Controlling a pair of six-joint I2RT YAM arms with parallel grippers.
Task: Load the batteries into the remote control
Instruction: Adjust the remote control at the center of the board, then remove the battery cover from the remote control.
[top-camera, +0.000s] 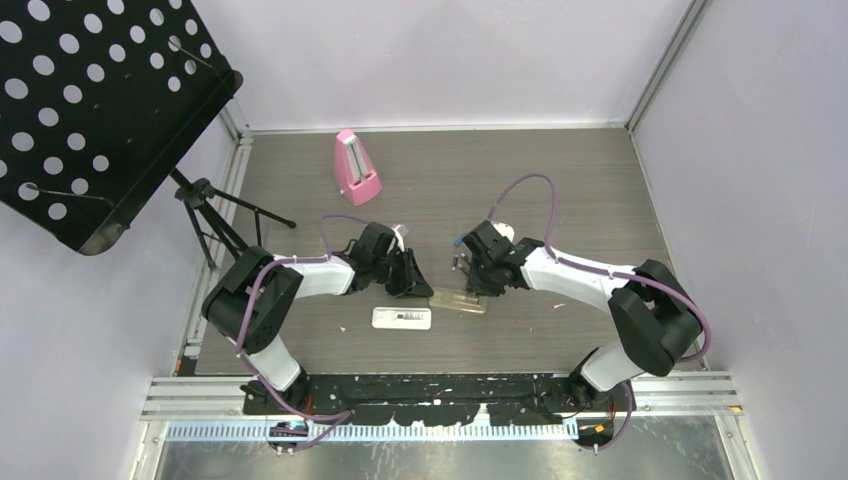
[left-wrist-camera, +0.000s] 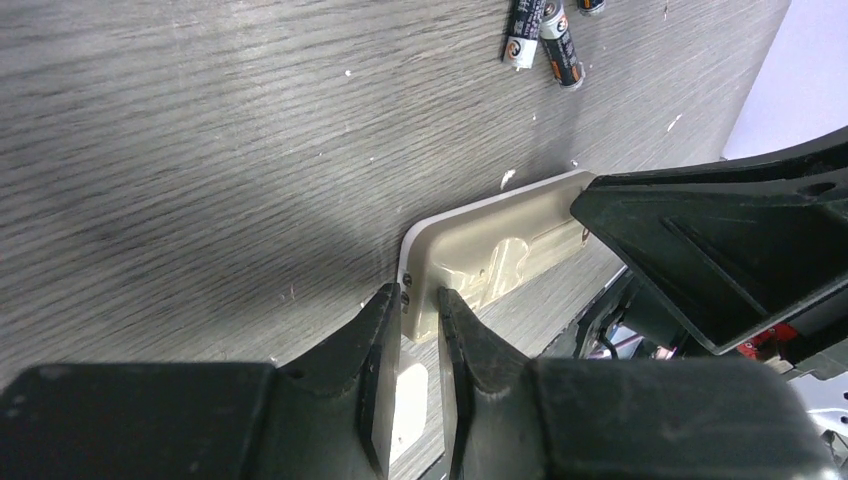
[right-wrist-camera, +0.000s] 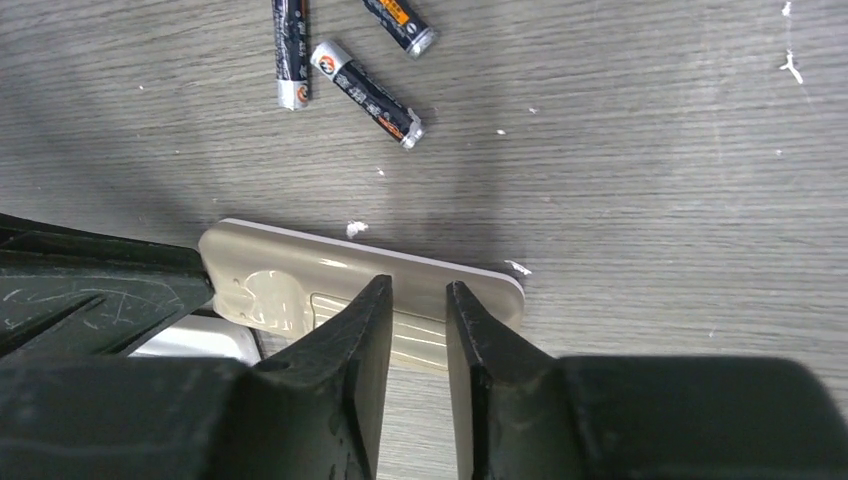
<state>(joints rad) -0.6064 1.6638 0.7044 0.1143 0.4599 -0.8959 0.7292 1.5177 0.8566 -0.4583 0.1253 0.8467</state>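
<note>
Flanking the beige remote (right-wrist-camera: 300, 280), left fingers (left-wrist-camera: 375, 340) and right fingers (right-wrist-camera: 360, 330) sit narrowly parted.

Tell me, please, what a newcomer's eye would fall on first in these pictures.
Probably the left end effector and right end effector meeting at a beige remote in the middle of the table, with loose batteries lying near it. After that, the pink metronome at the far side and the black perforated music stand looming at the upper left.
</note>
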